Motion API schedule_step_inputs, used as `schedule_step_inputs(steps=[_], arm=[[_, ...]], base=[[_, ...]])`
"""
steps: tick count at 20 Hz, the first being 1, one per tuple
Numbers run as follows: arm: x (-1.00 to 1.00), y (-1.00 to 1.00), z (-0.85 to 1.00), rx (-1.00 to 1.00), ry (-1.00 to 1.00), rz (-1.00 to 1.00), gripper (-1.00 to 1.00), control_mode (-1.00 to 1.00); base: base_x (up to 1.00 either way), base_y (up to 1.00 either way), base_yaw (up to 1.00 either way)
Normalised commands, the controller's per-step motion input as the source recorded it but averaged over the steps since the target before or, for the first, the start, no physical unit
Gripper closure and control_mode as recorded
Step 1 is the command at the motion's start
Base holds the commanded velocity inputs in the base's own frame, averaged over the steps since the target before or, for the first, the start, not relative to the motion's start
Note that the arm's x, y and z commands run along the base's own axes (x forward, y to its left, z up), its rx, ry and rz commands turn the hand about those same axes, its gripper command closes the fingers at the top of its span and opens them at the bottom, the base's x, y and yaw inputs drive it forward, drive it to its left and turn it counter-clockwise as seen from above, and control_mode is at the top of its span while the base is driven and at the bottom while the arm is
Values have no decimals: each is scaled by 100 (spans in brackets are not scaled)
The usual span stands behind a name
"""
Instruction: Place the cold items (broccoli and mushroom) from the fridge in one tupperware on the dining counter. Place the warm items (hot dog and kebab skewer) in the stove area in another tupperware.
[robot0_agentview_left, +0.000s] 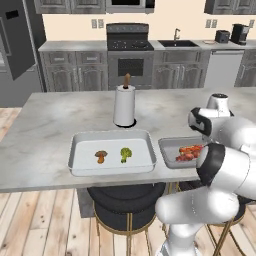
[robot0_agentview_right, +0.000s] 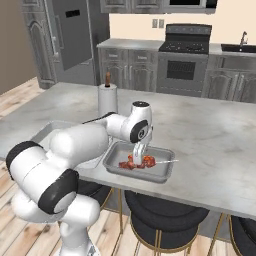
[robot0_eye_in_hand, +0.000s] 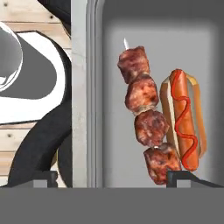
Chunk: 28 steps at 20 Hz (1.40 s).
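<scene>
Our gripper (robot0_eye_in_hand: 112, 177) hangs with jaws wide apart just above the kebab skewer (robot0_eye_in_hand: 146, 116), lying beside the hot dog (robot0_eye_in_hand: 183, 118) in the tupperware (robot0_eye_in_hand: 109, 87); probably light, stiff along the stick, best pinched mid-length.

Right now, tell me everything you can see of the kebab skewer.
The kebab skewer carries four browned, glistening meat chunks on a thin pale stick whose pointed tip pokes out past the end chunk. It lies tilted in the smaller grey tupperware, alongside the hot dog and pressed against its bun. The open pincer hangs just above it, gripping nothing.
</scene>
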Motion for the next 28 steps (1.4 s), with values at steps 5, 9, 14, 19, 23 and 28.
schedule_step_inputs(steps=[5, 9, 14, 19, 23, 28], arm=[[-44, 41, 20, 0, 0, -29, -100, -100], [-71, 54, 4, 0, -2, -47, -100, -100], [-90, 32, 24, 7, 0, -46, -100, -100], [-96, 0, 47, 14, 0, -41, -100, -100], [-96, 1, 64, 4, -8, -38, -100, -100], [-82, 14, 77, 0, -23, -37, -100, -100]], base=[[0, 0, 0], [0, 0, 0], [0, 0, 0], [0, 0, 0], [0, 0, 0], [0, 0, 0]])
